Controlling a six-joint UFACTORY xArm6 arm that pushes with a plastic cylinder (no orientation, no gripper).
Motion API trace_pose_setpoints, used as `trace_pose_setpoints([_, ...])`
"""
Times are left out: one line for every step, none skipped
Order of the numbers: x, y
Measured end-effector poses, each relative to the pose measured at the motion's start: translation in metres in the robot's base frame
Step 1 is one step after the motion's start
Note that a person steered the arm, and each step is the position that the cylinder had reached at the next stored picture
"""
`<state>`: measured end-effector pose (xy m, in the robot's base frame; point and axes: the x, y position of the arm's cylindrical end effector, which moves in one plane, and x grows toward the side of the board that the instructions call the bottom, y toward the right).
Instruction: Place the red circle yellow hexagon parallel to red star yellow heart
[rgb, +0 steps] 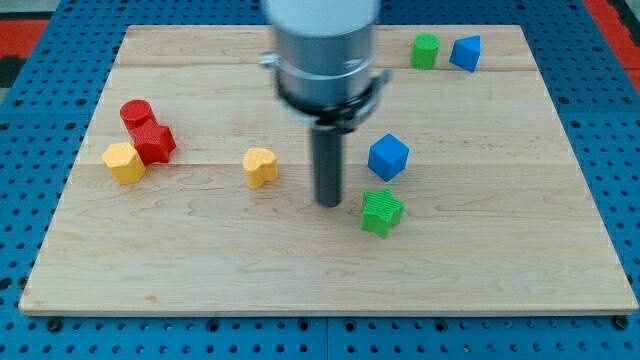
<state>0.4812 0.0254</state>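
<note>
A broad grey cylinder (322, 45), blurred at the view's top, narrows into a black collar (328, 105) with small lugs at each side. Below it hangs a straight dark grey rod (328, 160), ending in my tip (329, 205), blunt and flat.

The way to the right of my tip (330, 203) is blocked by the green star (381, 212) and blue cube (388, 157); leftward, the yellow heart (260, 166) is met first.

My one camera looks down steeply from the front, close enough that the wooden board (300, 270) nearly fills it.
</note>
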Motion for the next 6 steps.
trace_pose_setpoints([-0.031, -0.022])
trace_pose_setpoints([-0.024, -0.097])
trace_pose_setpoints([-0.083, -0.078])
trace_pose_setpoints([-0.144, -0.140])
trace_pose_setpoints([-0.158, -0.227])
trace_pose_setpoints([-0.148, -0.258])
